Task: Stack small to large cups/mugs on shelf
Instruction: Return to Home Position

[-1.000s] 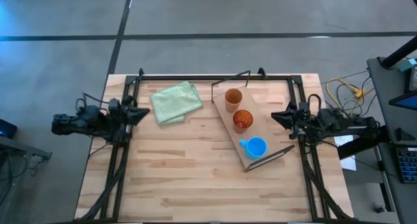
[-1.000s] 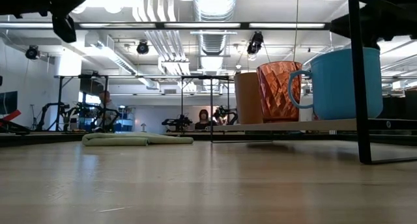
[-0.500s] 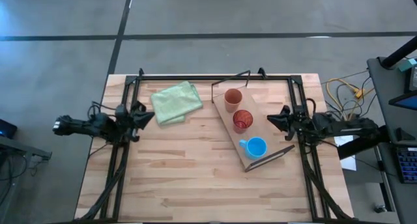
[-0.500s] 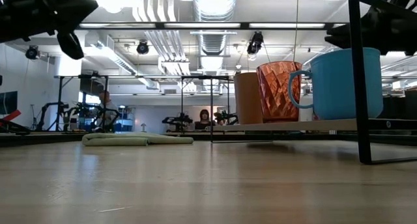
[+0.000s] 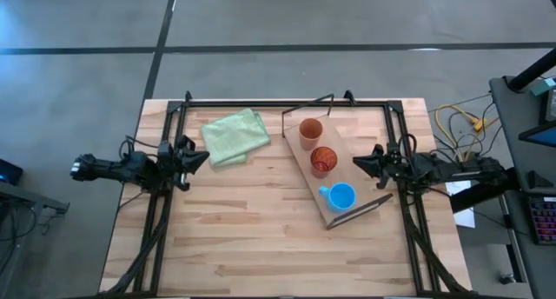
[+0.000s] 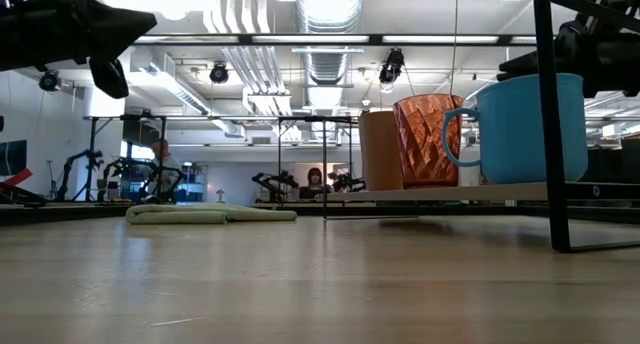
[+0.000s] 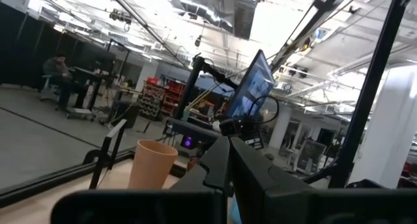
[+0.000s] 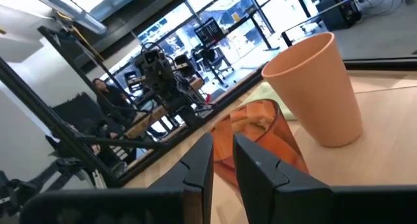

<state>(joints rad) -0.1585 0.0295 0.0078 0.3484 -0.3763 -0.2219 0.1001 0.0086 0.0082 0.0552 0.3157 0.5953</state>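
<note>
The light wooden shelf (image 5: 347, 184) lies slantwise on the table right of the middle, raised on dark wire frames (image 6: 548, 114). On its board stand the tan-orange cup (image 5: 310, 132), the translucent red-orange cup (image 5: 323, 161) and the blue mug (image 5: 341, 196), each upright on its base. My left gripper (image 5: 203, 157) hovers shut over the table's left part, pointing at the shelf. My right gripper (image 5: 356, 160) hovers just right of the red-orange cup (image 8: 260, 136), with a narrow gap between its fingers, holding nothing.
A pale green folded cloth (image 5: 234, 136) lies on the table at the far left, just beyond my left gripper. Dark frame rails (image 5: 261, 102) run along the table's far edge and both sides. The near half of the table (image 5: 261, 247) is bare wood.
My left gripper has gone toward the table's right edge, out over the table near the green cloth. My right gripper has gone toward the table's left edge, closer to the shelf and the red-orange cup. The cups and the shelf have not moved.
</note>
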